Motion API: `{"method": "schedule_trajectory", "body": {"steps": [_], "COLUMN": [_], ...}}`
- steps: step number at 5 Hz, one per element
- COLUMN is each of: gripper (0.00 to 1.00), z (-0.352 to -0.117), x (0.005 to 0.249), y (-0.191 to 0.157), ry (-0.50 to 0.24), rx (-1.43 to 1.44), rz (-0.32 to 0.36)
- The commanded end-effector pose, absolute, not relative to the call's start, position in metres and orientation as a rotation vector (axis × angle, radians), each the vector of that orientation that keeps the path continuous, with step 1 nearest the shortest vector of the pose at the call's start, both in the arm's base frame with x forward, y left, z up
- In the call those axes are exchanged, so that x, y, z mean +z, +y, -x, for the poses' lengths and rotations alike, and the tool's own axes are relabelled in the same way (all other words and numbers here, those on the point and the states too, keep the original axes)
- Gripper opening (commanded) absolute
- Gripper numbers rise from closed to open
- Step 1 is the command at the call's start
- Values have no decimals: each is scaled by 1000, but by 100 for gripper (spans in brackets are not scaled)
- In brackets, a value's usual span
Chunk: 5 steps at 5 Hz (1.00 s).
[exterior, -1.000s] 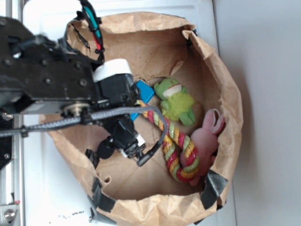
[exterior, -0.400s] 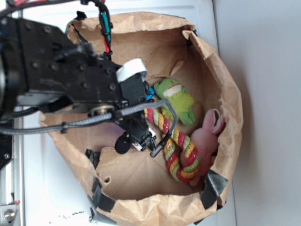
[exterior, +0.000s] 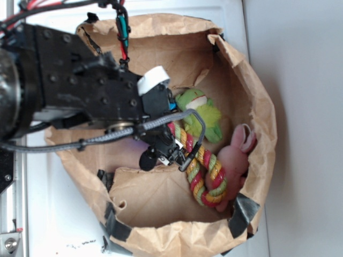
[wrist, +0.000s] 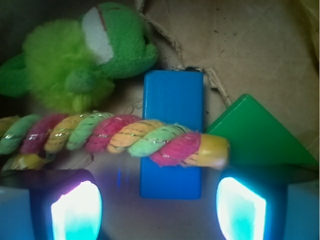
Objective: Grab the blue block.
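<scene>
The flat bright blue block (wrist: 172, 134) lay on the floor of the brown paper bag (exterior: 252, 96), with the thick striped rope toy (wrist: 115, 137) lying across its middle. The gripper (wrist: 159, 207) hung wide open above it, holding nothing. A fuzzy green plush toy (wrist: 80, 55) sat just beside the block, and a green block (wrist: 252, 132) lay on its other side.

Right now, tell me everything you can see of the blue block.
The blue block is a bright blue, smooth, plain rectangular slab lying flat on the brown paper floor of the bag, long side running away from the wrist camera. A multicoloured rope toy lies across its middle, hiding a band of it. The green plush sits by its far left corner, and a green block lies just to its right. It lies between the lit fingers of the open gripper, ungrasped. The exterior view hides it behind the arm.
</scene>
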<state>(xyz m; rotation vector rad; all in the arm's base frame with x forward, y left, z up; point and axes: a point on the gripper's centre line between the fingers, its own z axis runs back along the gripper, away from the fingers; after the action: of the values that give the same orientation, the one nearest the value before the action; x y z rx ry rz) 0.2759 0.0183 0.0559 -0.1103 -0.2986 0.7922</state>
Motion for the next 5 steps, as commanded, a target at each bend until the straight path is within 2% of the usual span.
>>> {"method": "schedule_trajectory", "body": {"steps": [1,2,3,5], "gripper": [100,100,100,100], "z": [-284,-284,-287,-282], "x": [68,68,63,53], "y": [18,18,19,12], "ry": [-341,-341,-334,-364], "rx": [784,784,826,849], "rz": [127,127,186,210]}}
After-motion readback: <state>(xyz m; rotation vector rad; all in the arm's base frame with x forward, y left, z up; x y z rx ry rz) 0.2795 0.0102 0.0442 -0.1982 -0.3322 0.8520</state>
